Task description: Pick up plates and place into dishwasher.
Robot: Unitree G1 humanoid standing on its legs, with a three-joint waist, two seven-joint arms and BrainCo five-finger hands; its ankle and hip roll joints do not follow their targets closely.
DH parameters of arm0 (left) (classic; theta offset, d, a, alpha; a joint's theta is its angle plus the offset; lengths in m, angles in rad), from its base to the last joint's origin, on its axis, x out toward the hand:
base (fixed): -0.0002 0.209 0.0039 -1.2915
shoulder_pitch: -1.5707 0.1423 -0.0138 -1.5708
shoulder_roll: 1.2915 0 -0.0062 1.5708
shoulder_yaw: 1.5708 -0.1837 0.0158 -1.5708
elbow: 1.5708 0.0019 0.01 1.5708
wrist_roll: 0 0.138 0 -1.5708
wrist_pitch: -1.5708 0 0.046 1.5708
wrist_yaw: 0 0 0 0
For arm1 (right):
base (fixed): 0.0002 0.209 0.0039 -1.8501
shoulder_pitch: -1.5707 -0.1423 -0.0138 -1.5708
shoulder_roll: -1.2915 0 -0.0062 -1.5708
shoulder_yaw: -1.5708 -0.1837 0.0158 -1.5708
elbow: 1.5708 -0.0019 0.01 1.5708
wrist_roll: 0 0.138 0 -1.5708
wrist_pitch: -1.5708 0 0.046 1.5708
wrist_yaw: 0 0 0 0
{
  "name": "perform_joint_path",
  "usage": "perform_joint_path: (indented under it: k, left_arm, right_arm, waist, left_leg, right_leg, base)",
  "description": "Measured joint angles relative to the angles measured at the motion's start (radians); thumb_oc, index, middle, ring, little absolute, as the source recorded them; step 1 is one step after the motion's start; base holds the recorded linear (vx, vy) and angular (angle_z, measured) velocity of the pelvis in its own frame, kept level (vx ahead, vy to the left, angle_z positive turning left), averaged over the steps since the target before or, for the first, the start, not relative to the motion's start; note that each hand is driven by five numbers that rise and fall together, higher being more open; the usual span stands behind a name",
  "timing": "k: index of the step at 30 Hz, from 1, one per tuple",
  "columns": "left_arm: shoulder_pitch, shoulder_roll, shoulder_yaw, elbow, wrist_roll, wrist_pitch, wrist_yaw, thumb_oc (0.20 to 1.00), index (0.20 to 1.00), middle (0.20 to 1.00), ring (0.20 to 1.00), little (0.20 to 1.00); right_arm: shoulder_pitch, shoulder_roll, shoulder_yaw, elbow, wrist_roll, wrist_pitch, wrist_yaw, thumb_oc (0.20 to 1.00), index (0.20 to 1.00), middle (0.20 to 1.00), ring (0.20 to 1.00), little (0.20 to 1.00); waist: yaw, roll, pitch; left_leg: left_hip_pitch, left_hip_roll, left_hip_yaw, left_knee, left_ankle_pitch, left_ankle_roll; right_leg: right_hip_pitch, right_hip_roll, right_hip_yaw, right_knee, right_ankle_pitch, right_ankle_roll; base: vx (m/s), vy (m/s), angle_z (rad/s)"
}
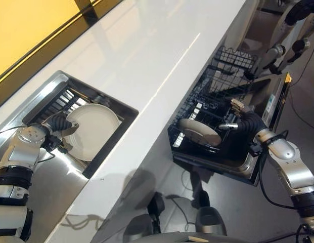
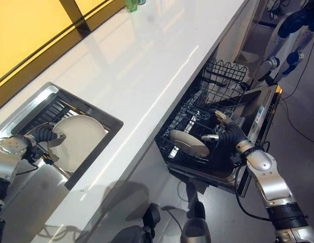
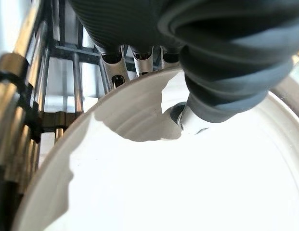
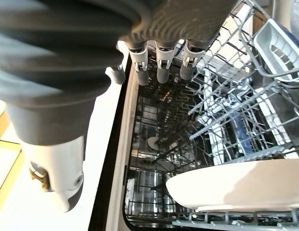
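Observation:
A white plate point(image 1: 93, 129) leans in the sink point(image 1: 55, 81) against a dish rack. My left hand point(image 1: 56, 123) is shut on its left rim; in the left wrist view the thumb point(image 3: 221, 82) presses on the plate's face point(image 3: 188, 192) and the fingers curl behind the rim. A second white plate point(image 1: 199, 131) lies in the lower rack point(image 1: 217, 91) of the open dishwasher. My right hand point(image 1: 242, 119) hovers just right of that plate, open and holding nothing. In the right wrist view its fingers point(image 4: 161, 67) are straight above the rack, with the plate point(image 4: 236, 185) below.
A long white counter point(image 1: 162, 66) separates the sink from the dishwasher. The dishwasher door point(image 1: 273, 106) lies open under my right arm. A wire upper basket point(image 1: 235, 58) stands behind the lower rack. Another robot's arm point(image 1: 278, 48) shows at the far right.

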Motion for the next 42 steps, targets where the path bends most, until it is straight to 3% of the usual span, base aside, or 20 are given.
perform_joint_path:
  k: [12, 18, 24, 37, 42]
  left_arm:
    - [0.146, -0.058, 0.071, -0.13, 0.001, -0.141, 0.161, 0.2, 0.2, 0.2, 0.2, 0.2]
    - [0.192, -0.112, 0.087, -0.17, 0.005, -0.205, 0.318, 0.2, 0.2, 0.2, 0.2, 0.2]
    - [0.205, -0.17, 0.149, -0.227, 0.045, -0.231, 0.495, 0.2, 0.2, 0.2, 0.2, 0.2]
    - [0.216, -0.174, 0.251, -0.302, 0.061, -0.356, 0.75, 0.2, 0.2, 0.2, 0.2, 0.2]
    - [0.227, -0.176, 0.27, -0.367, 0.06, -0.431, 0.821, 0.2, 0.2, 0.2, 0.2, 0.2]
  right_arm:
    - [0.068, 0.011, -0.031, 0.0, 0.0, -0.001, 0.01, 1.0, 1.0, 1.0, 1.0, 1.0]
    - [0.074, 0.047, -0.034, 0.0, -0.001, -0.002, 0.011, 1.0, 1.0, 1.0, 1.0, 1.0]
    - [0.076, 0.096, -0.033, 0.0, -0.002, -0.003, 0.007, 1.0, 1.0, 1.0, 1.0, 1.0]
    - [0.111, 0.132, -0.034, 0.0, -0.011, -0.008, -0.013, 1.0, 1.0, 1.0, 1.0, 1.0]
    - [0.092, 0.131, -0.064, -0.101, 0.022, -0.069, -0.089, 1.0, 1.0, 1.0, 1.0, 1.0]
  waist:
    - [0.028, -0.004, -0.049]
    - [0.052, -0.03, -0.082]
    - [0.058, -0.06, -0.099]
    - [0.078, -0.105, -0.127]
    - [0.08, -0.114, -0.135]
  left_leg:
    - [0.016, 0.0, -0.017, -0.006, 0.001, 0.0]
    - [0.017, 0.001, -0.025, -0.006, 0.001, 0.0]
    - [0.016, 0.001, -0.04, -0.007, 0.001, -0.001]
    - [0.017, 0.004, -0.046, -0.007, 0.002, -0.002]
    - [0.017, 0.005, -0.048, -0.007, 0.004, -0.002]
  right_leg:
    - [0.03, 0.001, -0.021, -0.015, 0.0, 0.001]
    - [0.04, 0.002, -0.031, -0.023, 0.0, 0.0]
    - [0.049, 0.003, -0.045, -0.026, -0.001, 0.0]
    - [0.054, 0.007, -0.049, -0.025, -0.001, -0.001]
    - [0.053, 0.008, -0.05, -0.022, -0.001, -0.002]
  base:
    - [-0.03, -0.04, 0.04]
    - [-0.01, -0.028, 0.04]
    - [-0.01, -0.05, 0.07]
    - [0.0, -0.019, 0.01]
    - [0.0, -0.024, 0.01]
